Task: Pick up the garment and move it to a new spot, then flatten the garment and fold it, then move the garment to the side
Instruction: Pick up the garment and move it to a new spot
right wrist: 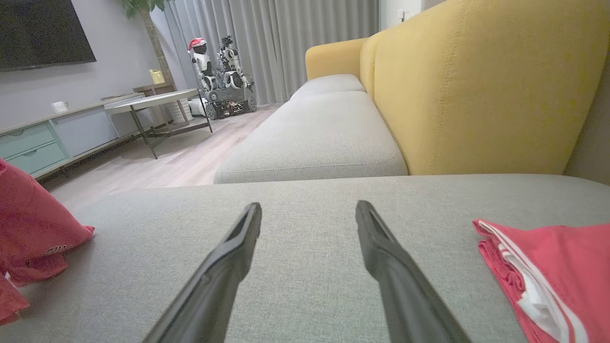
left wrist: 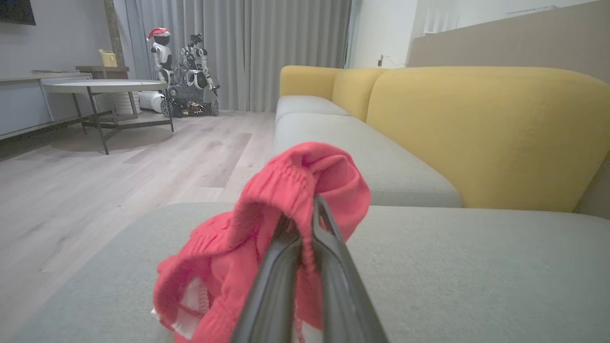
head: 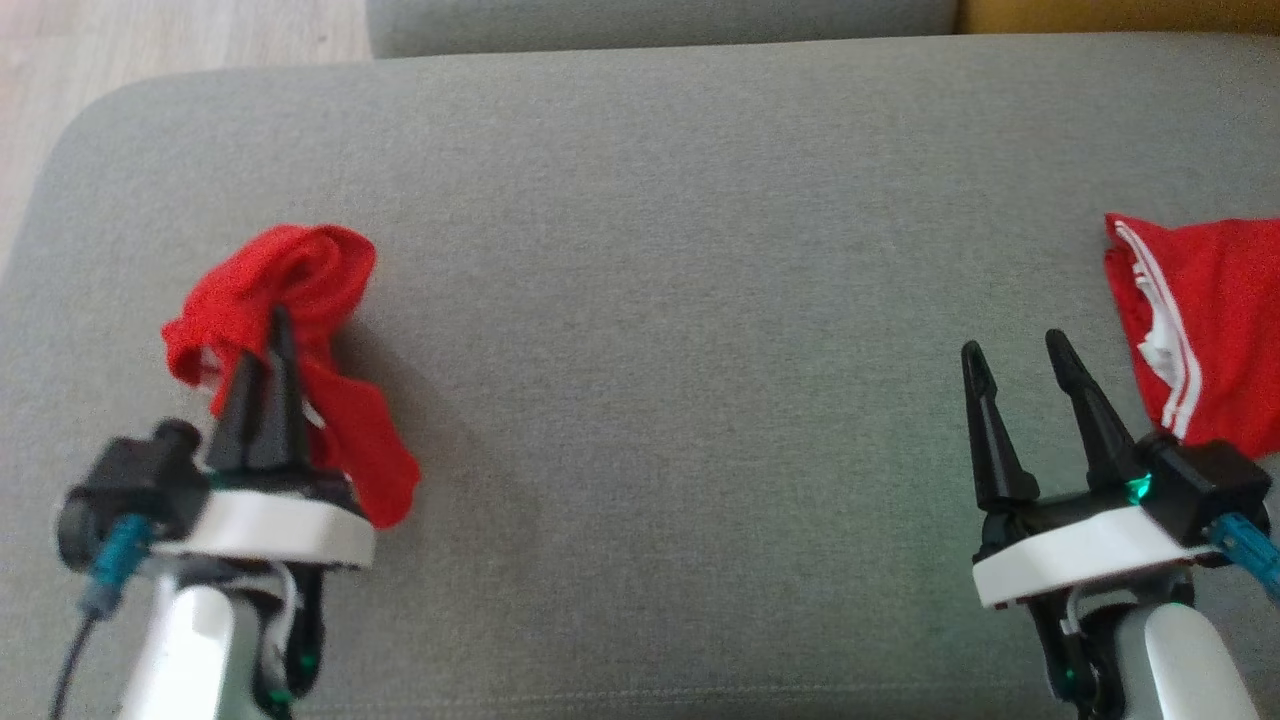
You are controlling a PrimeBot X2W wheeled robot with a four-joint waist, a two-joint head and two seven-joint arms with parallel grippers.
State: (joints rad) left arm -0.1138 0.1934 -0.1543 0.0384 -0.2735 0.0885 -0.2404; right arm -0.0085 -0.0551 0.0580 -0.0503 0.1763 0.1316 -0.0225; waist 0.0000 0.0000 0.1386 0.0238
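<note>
Garment hangs pinched in the left tool.

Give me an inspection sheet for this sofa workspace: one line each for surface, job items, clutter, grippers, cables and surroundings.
Surface: grey cushion, smooth, no stains seen.
Job's things: red garment, bunched up at the cushion's left side.
Clutter: striped red garment, lying flat at the right edge of the head view.
Grippers: left gripper shut on the red garment; right gripper open, holding nothing, over the cushion.
Cables: teal-plugged cable at the left wrist; teal plug at the right wrist.
Surroundings: yellow backrest, wood floor, round table, parked robots by the curtains.
</note>
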